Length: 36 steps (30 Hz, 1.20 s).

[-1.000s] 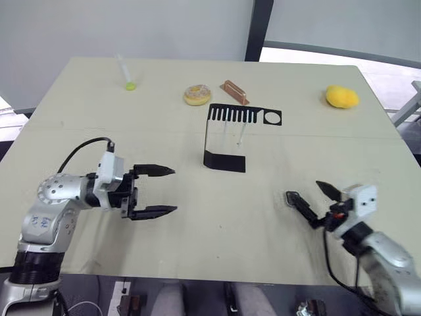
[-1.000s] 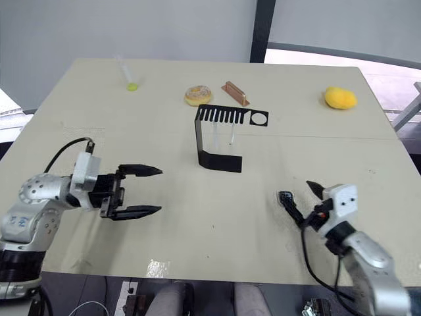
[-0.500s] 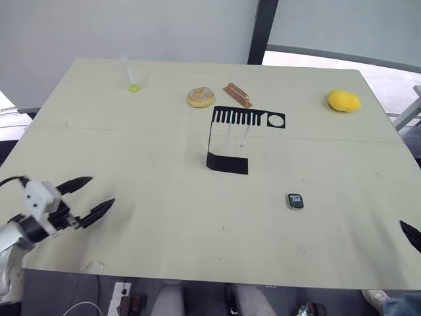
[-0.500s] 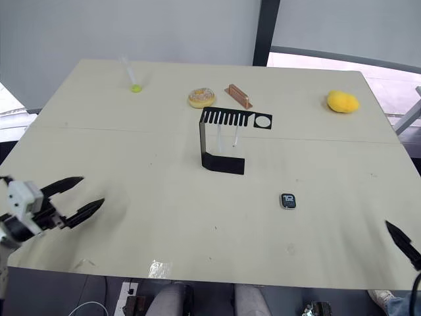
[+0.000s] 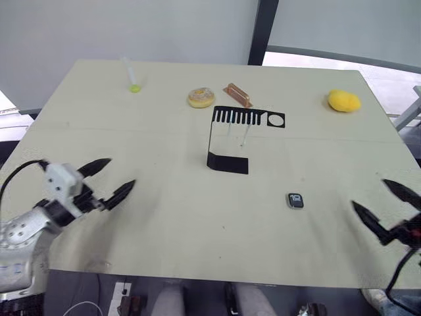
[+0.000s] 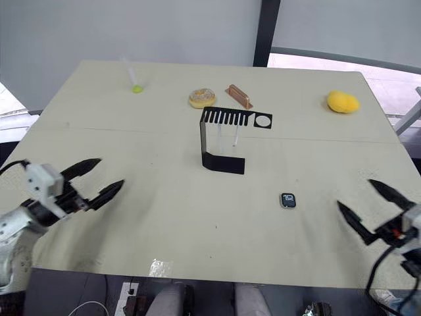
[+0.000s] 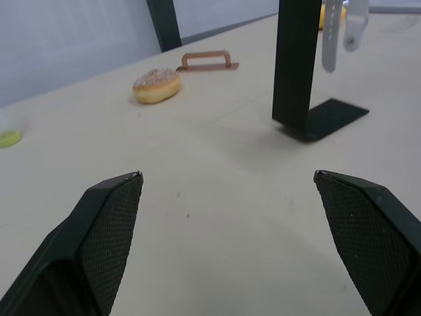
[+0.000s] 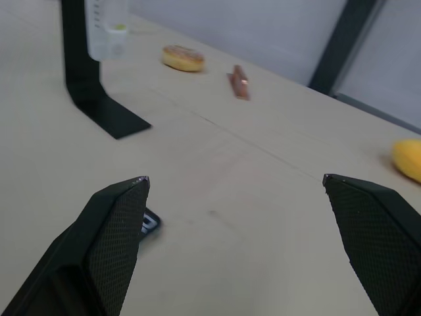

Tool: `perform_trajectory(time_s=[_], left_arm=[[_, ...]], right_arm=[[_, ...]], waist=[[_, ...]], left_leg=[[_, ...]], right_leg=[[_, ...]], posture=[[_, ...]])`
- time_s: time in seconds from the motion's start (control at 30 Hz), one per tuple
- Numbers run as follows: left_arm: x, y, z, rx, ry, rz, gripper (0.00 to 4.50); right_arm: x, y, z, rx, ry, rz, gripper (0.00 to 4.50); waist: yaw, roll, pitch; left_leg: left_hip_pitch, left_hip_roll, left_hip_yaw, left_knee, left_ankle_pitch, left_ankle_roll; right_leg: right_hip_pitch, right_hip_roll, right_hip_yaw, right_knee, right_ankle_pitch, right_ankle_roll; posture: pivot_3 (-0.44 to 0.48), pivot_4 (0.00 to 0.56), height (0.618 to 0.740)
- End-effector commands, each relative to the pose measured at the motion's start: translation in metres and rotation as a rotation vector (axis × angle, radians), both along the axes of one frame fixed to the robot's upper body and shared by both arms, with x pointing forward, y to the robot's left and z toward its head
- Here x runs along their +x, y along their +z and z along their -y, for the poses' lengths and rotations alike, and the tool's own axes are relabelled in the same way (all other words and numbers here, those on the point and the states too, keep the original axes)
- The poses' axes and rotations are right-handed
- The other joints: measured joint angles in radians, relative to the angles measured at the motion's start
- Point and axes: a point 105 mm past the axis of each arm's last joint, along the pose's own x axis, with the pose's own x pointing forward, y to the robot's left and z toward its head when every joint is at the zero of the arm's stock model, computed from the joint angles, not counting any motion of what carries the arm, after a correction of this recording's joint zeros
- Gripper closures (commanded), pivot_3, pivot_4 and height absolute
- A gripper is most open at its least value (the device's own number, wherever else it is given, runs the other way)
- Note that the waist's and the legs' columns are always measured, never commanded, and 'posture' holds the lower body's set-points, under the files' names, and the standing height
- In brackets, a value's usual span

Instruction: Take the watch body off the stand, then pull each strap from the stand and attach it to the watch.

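The watch [image 5: 295,201] lies flat on the table [image 5: 164,217], screen up, off the stand [image 5: 227,141] and toward the near right corner, well apart from both grippers. The stand sits near the middle of the table, foot flat, back upright, slotted top plate pointing toward the right edge. Two white straps [image 5: 243,135] hang from the slots under the plate, side by side, their lower ends clear of the foot; in the left wrist view they show as pale bands [image 7: 333,33] beside the upright.

The left gripper [image 5: 110,179] hovers over the near left part of the table, fingers spread wide and holding nothing. The right gripper [image 5: 385,206] is at the near right edge, fingers also spread wide and empty; in its wrist view the watch [image 8: 150,221] peeks out just beside one finger.

Along the far edge stand a doughnut [image 5: 201,98] and, just beside it, a small copper handle [image 5: 237,94], both behind the stand. A clear tube with a yellow-green end [image 5: 131,76] lies toward the far left corner, and a yellow lump [image 5: 344,101] toward the far right corner.
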Motion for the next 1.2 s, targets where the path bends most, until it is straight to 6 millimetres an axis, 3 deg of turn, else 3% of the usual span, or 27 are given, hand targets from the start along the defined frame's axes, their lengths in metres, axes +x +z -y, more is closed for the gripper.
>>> perform_trajectory(time_s=[0.03,0.1,0.23,0.5,1.0,1.2], left_arm=[[0.005,0.011,0.024,-0.046,0.016,0.007,0.0],[0.014,0.012,0.053,-0.063,-0.003,0.016,0.0],[0.032,0.009,0.08,-0.098,0.025,0.001,0.0],[0.06,-0.003,0.121,-0.113,0.034,-0.012,0.0],[0.096,-0.001,0.145,-0.136,0.206,0.058,0.0],[0.098,-0.001,0.159,-0.177,0.223,0.038,0.0]], right_arm=[[0.002,0.013,-0.027,0.025,0.068,0.067,0.03],[0.007,0.012,-0.05,0.053,0.13,0.091,0.03],[0.01,0.006,-0.076,0.096,0.216,0.069,0.03],[0.015,-0.003,-0.093,0.119,0.264,0.05,0.03],[0.019,-0.01,-0.104,0.115,0.294,0.032,0.03],[0.022,-0.011,-0.113,0.115,0.308,0.029,0.03]], waist=[[0.002,0.0,0.0],[0.01,0.0,0.0],[0.015,0.0,0.0],[0.015,0.0,0.0],[0.017,0.0,0.0],[0.017,0.0,0.0]], left_leg=[[0.0,0.0,0.0,0.0,0.0,0.0],[0.0,0.0,0.0,0.0,0.0,0.0],[-0.001,-0.001,0.0,0.002,0.0,0.0],[-0.001,-0.001,0.0,0.003,0.0,-0.001],[-0.001,-0.001,0.0,0.004,0.001,-0.001],[-0.001,-0.001,0.0,0.004,0.001,-0.002]], right_leg=[[0.0,0.0,0.0,0.0,0.0,0.0],[0.0,0.0,0.0,0.0,0.0,0.0],[-0.001,0.001,0.0,0.0,0.0,0.001],[-0.001,0.002,0.0,0.001,0.001,0.001],[-0.001,0.002,0.0,0.001,0.001,0.001],[-0.001,0.002,0.0,0.001,0.001,0.001]], posture=[[0.0,0.15,0.74],[0.0,0.15,0.74],[0.0,0.15,0.74],[0.0,0.15,0.74],[0.0,0.15,0.74],[0.0,0.15,0.74]])
